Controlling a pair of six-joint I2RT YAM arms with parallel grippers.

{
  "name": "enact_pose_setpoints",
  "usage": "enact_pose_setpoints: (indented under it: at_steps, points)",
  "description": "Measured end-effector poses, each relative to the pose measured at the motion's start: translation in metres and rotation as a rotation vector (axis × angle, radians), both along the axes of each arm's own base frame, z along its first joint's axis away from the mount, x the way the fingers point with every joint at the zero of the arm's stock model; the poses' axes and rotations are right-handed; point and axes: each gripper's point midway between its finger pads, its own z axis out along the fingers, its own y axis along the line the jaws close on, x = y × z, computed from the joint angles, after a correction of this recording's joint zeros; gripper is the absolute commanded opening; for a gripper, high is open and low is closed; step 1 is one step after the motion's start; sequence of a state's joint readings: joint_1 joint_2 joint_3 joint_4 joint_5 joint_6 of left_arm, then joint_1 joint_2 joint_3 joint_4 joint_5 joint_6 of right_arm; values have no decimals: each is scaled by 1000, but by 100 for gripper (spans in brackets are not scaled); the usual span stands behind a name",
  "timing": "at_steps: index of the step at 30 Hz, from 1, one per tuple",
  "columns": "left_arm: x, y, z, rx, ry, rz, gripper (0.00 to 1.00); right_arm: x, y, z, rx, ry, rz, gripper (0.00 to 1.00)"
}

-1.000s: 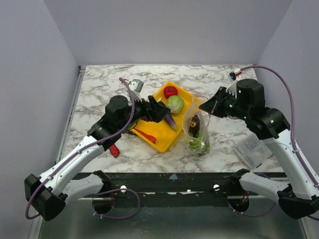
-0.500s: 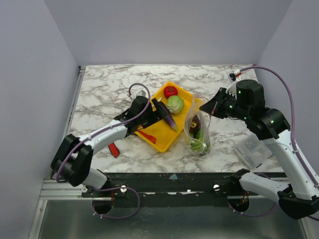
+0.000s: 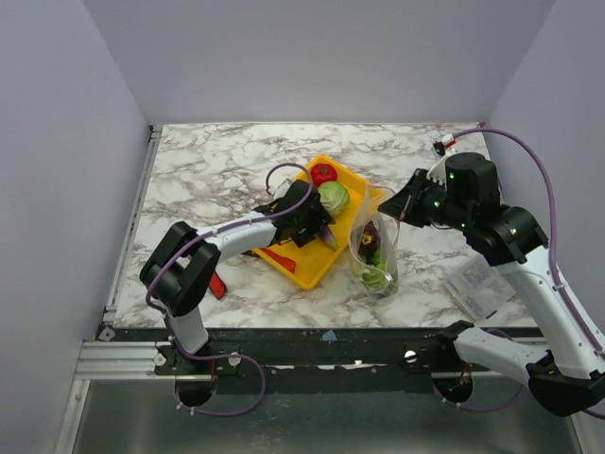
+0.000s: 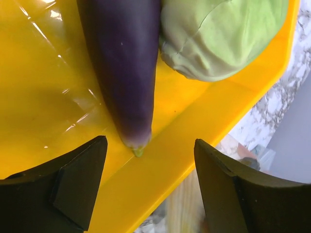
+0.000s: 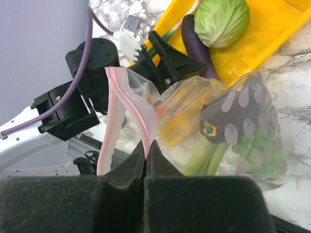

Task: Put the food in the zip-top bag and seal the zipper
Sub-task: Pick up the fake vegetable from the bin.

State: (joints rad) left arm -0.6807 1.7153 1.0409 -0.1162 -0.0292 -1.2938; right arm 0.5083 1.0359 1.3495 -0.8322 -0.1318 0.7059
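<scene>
So the left claw [image 4: 148, 150] is spread wide over the tray [image 4: 204, 116]. The eggplant [image 4: 124, 63] tip sits right between its fingers, with the cabbage [image 4: 218, 34] snug against the eggplant on the claw's right. The right claw [image 5: 146, 155] is pinched tight on the zipper [image 5: 119, 102], and the bag [image 5: 194, 97] droops just past it with some veg [image 5: 214, 128] inside.

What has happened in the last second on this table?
The left gripper came down to the yellow plastic tray, and its open jaws now flank the tip of the long purple eggplant without gripping it. The right gripper stayed shut on the pink mouth strip of the clear plastic bag; the green cabbage stayed put.
</scene>
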Motion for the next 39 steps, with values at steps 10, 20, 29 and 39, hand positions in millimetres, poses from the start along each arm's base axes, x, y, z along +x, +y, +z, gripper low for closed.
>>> enact_pose_setpoints:
  at_steps: [10,20,29,39]
  points:
    - [17,-15,-11,162,173,129,71,0,0,-4,-4,7,0,1]
    - [-9,1,-45,299,311,161,58,-1,-2,-2,-4,0,-5,1]
    - [-6,-4,-48,267,294,164,37,-3,-3,1,0,-9,-7,1]
    - [-34,31,-26,316,225,99,6,-8,-8,3,3,-22,-15,1]
